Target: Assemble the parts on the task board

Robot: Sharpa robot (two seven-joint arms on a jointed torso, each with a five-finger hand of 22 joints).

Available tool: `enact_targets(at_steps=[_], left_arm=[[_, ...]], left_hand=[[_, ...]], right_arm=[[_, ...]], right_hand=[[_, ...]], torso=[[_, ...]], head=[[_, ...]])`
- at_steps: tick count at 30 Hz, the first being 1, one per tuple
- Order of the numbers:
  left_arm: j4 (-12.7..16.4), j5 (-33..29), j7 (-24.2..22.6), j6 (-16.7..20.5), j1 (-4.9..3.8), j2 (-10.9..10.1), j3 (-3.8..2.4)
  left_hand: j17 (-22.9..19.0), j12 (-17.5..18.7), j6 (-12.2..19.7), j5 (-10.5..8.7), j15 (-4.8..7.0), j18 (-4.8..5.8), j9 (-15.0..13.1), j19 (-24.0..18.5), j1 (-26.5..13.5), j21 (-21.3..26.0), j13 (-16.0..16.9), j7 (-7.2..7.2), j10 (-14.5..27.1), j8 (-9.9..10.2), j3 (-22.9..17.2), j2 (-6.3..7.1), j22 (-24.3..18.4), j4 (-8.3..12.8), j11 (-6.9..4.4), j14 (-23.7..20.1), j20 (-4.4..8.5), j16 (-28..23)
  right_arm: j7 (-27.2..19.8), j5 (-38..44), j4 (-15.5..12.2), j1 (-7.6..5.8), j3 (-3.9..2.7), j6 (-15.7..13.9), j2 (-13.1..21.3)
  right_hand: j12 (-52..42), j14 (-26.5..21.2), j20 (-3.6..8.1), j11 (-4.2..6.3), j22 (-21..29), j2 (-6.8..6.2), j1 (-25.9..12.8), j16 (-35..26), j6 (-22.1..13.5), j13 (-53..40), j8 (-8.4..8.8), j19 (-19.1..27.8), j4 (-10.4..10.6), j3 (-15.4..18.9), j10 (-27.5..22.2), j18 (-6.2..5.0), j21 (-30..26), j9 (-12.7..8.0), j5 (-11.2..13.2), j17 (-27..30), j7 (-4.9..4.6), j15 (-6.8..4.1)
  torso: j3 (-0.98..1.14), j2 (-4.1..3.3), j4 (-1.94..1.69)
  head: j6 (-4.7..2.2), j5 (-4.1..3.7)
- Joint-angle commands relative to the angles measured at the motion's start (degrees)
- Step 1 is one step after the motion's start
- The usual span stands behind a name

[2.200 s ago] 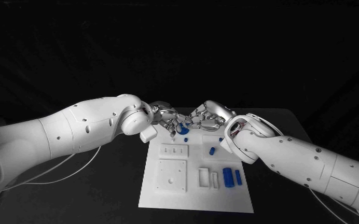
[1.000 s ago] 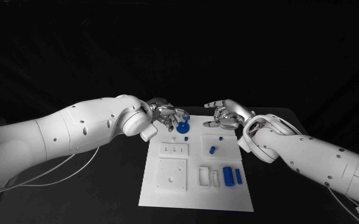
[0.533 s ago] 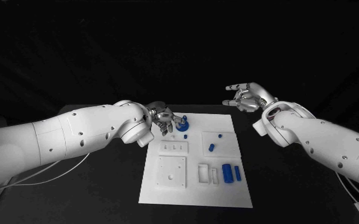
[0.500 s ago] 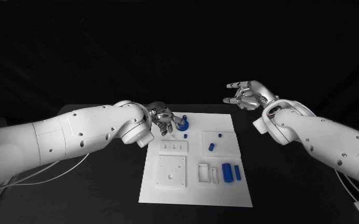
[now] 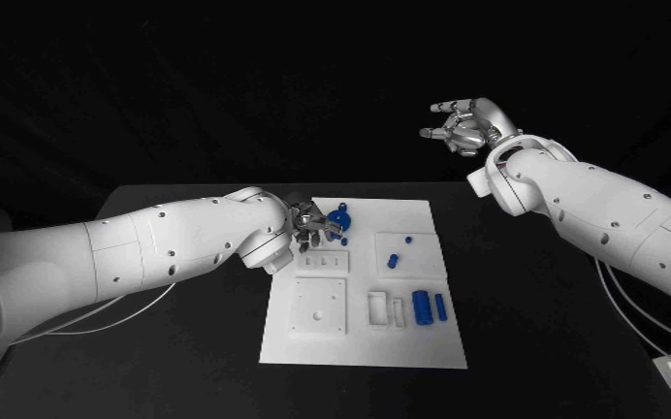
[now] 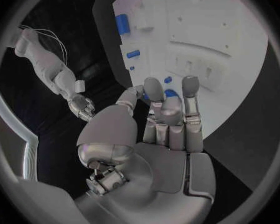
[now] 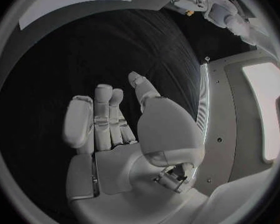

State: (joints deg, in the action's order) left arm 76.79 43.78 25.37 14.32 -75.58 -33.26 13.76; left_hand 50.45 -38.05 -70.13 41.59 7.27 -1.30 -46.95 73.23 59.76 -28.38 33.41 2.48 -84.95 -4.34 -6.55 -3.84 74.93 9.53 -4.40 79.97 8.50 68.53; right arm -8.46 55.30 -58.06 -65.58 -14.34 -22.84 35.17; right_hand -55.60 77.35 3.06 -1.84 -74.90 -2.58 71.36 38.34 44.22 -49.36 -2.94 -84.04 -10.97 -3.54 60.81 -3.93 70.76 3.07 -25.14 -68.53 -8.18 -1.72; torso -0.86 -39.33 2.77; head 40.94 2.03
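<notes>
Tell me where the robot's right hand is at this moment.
In the head view the right hand is raised off the table, up and to the right of the task board, empty with fingers apart.

one white task board (image 5: pixel 367 341) lies on one black desk (image 5: pixel 168 361). on it six blue parts can be counted: one round part with a peg (image 5: pixel 340 219) at the far left, a tiny one (image 5: pixel 345 241) just near of it, a tiny one (image 5: pixel 408 240) and a short peg (image 5: pixel 395 261) in the right middle, and two upright bars, a thick one (image 5: pixel 421 309) and a thin one (image 5: pixel 440 306), at the near right. two robot hands: the left robot hand (image 5: pixel 310 230) and the right robot hand (image 5: pixel 464 128).
</notes>
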Motion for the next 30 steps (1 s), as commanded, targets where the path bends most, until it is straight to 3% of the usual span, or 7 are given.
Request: enact_targets(at_steps=[1,8,23,30], left_arm=[[-0.6,3.4,3.5,-0.1,0.48,0.8,0.01],[-2.3,7.2,4.4,-0.4,1.68,2.1,0.02],[-3.6,15.2,4.5,-0.3,3.83,2.4,0.01],[-3.3,16.4,4.7,-0.7,4.33,2.2,0.01]], left_hand=[[0.4,-0.2,-4.7,-0.29,0.40,0.59,-0.4,-0.3,0.1,-0.5,0.7,-4.27,-1.6,-0.1,-6.7,0.05,1.2,6.3,-1.24,1.1,0.22,0.5],[1.3,-1.3,-5.1,-2.33,0.31,0.58,-0.9,-0.4,0.1,-0.9,1.6,-4.46,-1.6,-0.2,-6.2,-0.50,1.2,5.8,-1.26,1.4,0.07,1.4],[1.4,-1.6,-5.2,-2.27,0.28,0.51,-1.5,-0.6,0.3,-1.5,2.2,-4.53,-1.6,-0.3,-6.0,-0.73,1.1,5.6,-1.29,1.4,0.02,1.9],[1.7,-1.9,-5.3,-1.83,0.27,0.49,-1.6,-0.7,0.1,-1.7,2.3,-4.55,-1.6,-0.3,-6.2,-0.73,1.1,5.8,-1.30,1.4,0.01,2.3]], right_arm=[[-0.8,-0.7,0.8,-0.24,-0.04,0.8,-0.8],[-0.4,-0.2,2.1,-0.43,-0.05,0.9,-2.1],[0.1,0.0,3.9,-0.59,-0.06,1.0,-3.2],[0.2,0.1,4.0,-0.61,-0.06,1.1,-3.3]], right_hand=[[-0.3,-0.5,-0.09,-0.09,-9.7,0.62,-0.3,0.2,0.5,0.1,-0.14,-2.7,-0.5,0.1,-0.4,-0.25,-0.1,0.1,-0.4,0.1,0.00,-0.09],[-0.3,-0.5,-0.10,-0.09,-9.7,0.63,-0.5,0.2,0.5,0.2,-0.15,-2.7,-0.5,0.1,-0.4,-0.25,-0.1,0.1,-0.6,0.1,0.01,-0.08],[-0.3,-0.6,-0.10,-0.08,-9.7,0.68,-0.8,0.0,0.5,0.5,-0.15,-2.6,-0.4,-0.1,-0.5,-0.28,-0.3,0.1,-0.7,0.3,0.01,-0.09],[-0.3,-0.6,-0.11,-0.08,-9.7,0.65,-0.8,-0.2,0.5,0.6,-0.15,-2.6,-0.4,-0.2,-0.5,-0.30,-0.3,0.1,-0.9,0.4,0.01,-0.08]], torso=[[0.07,-0.10,-0.14],[0.05,-0.06,0.11],[0.08,-0.16,0.07],[0.07,-0.15,0.10]], head=[[0.63,0.10],[1.44,0.48],[2.00,0.49],[2.31,0.48]])
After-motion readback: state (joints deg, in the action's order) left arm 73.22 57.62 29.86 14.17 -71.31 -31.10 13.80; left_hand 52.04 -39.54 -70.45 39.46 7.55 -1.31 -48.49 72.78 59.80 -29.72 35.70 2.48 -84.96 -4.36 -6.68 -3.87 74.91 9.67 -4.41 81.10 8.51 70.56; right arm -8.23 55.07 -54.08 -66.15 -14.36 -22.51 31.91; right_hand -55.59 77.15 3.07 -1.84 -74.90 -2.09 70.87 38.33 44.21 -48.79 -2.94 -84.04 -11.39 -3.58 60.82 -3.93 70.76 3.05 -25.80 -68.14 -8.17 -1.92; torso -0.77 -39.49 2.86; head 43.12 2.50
